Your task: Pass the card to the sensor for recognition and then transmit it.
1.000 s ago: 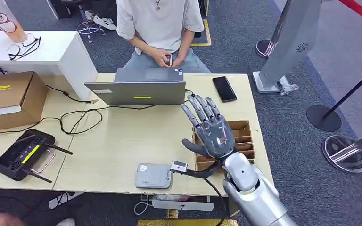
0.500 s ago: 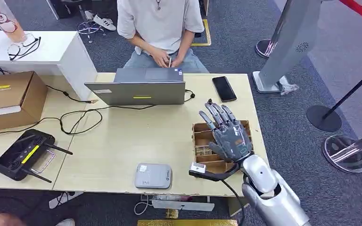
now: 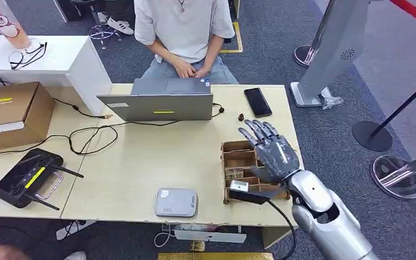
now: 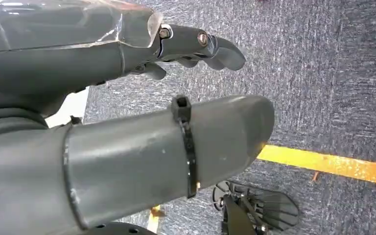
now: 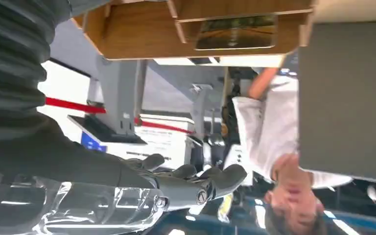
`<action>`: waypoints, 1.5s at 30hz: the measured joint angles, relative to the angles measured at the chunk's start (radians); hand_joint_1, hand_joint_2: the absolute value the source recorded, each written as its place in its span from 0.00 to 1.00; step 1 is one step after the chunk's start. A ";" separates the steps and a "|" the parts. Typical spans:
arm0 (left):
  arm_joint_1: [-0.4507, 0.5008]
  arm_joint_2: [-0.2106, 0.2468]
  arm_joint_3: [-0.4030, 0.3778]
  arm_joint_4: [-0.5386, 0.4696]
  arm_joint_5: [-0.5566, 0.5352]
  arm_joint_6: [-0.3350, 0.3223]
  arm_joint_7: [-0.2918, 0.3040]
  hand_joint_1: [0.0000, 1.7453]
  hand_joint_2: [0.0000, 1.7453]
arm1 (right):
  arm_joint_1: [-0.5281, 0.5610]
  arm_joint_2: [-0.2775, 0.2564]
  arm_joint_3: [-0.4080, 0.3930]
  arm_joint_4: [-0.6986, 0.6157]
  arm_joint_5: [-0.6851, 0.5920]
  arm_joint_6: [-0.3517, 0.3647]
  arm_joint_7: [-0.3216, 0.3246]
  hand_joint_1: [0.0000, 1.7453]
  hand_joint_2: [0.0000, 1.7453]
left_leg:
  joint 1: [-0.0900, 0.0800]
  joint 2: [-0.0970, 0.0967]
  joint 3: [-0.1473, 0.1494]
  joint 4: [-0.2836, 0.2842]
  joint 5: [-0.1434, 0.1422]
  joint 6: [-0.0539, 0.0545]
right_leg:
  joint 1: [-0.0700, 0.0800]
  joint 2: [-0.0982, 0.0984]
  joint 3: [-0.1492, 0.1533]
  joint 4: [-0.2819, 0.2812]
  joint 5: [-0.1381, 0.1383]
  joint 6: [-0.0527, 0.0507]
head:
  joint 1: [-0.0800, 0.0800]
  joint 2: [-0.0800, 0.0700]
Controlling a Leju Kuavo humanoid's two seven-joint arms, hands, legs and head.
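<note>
right hand (image 3: 271, 151): over the wooden divided box (image 3: 238, 157) at the table's right end, palm down, fingers spread and stretched fwd — holds nothing. Also in the right wrist view (image 5: 176, 188), fingers apart, nothing between them.
left hand (image 4: 142, 132): hangs above grey carpet (image 4: 323, 73) w/ a yellow floor stripe (image 4: 323, 164); thumb and fingers apart, nothing in it.
card (image 5: 235, 32): lies flat in one compartment of the box, seen in the right wrist view — dark, landscape-type print. In the head view the box's slots hold small items, too small to tell apart.
sensor (image 3: 176, 202): grey flat reader pad near the table's front edge, just left of the box, not touching it.
wrist cam (image 3: 238, 187): small white-topped module on a black bracket at the right wrist, over the box's front-left corner.
table (image 3: 141, 162): light wood.
laptop (image 3: 157, 103): grey, at the far edge, lid towards the robot.
phone (image 3: 258, 102): black, right of laptop, flat.
cardboard box (image 3: 11, 114): far left, cable running past it.
black remote controller: front left, antennas out.
person (image 3: 184, 27): seated behind the laptop, white shirt, hands together in lap.
</note>
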State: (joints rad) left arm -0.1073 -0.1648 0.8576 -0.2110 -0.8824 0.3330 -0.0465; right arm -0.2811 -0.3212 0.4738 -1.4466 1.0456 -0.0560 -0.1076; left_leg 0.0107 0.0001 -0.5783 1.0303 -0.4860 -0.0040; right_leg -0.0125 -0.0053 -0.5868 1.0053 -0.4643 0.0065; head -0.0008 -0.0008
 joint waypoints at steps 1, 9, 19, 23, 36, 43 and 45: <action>0.000 0.000 0.000 0.000 -0.002 -0.002 -0.002 0.00 0.00 | -0.005 -0.006 0.000 -0.003 -0.009 0.011 0.006 0.00 1.00 | 0.000 0.000 0.000 0.000 0.000 0.000 | 0.000 0.000 0.000 0.000 0.000 0.000 | 0.000 0.000; 0.000 -0.002 0.000 0.000 -0.007 0.006 -0.014 0.00 0.00 | -0.032 -0.064 0.016 -0.014 -0.031 0.043 0.027 0.00 1.00 | 0.000 0.000 0.000 0.000 0.000 0.000 | 0.000 0.000 0.000 0.000 0.000 0.000 | 0.000 0.000; 0.000 -0.002 0.000 0.000 -0.013 0.005 -0.017 0.00 0.00 | -0.036 -0.092 0.039 -0.023 -0.031 0.055 0.039 0.01 1.00 | 0.000 0.000 0.000 0.000 0.000 0.000 | 0.000 0.000 0.000 0.000 0.000 0.000 | 0.000 0.000; 0.000 -0.002 0.000 0.000 -0.013 0.005 -0.017 0.00 0.00 | -0.042 -0.098 0.047 -0.024 -0.031 0.056 0.041 0.06 1.00 | 0.000 0.000 0.000 0.000 0.000 0.000 | 0.000 0.000 0.000 0.000 0.000 0.000 | 0.000 0.000; -0.002 -0.003 0.000 0.000 -0.015 0.005 -0.015 0.00 0.00 | -0.062 -0.099 0.090 -0.023 -0.048 0.056 0.042 0.50 1.00 | 0.000 0.000 0.000 0.000 0.000 0.000 | 0.000 0.000 0.000 0.000 0.000 0.000 | 0.000 0.000; -0.002 -0.008 0.000 0.000 -0.012 0.005 -0.015 0.00 0.00 | -0.062 -0.081 0.122 -0.019 -0.040 0.055 0.060 0.52 1.00 | 0.000 0.000 0.000 0.000 0.000 0.000 | 0.000 0.000 0.000 0.000 0.000 0.000 | 0.000 0.000; -0.002 -0.008 0.000 0.000 -0.011 0.005 -0.015 0.00 0.00 | -0.063 -0.070 0.129 -0.017 -0.029 0.055 0.062 0.50 1.00 | 0.000 0.000 0.000 0.000 0.000 0.000 | 0.000 0.000 0.000 0.000 0.000 0.000 | 0.000 0.000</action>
State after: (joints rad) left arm -0.1089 -0.1728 0.8572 -0.2110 -0.8934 0.3384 -0.0614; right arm -0.3440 -0.3914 0.6024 -1.4637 1.0170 -0.0015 -0.0454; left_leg 0.0108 -0.0001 -0.5786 1.0304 -0.4860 -0.0040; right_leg -0.0124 -0.0055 -0.5868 1.0053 -0.4643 0.0065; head -0.0008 -0.0008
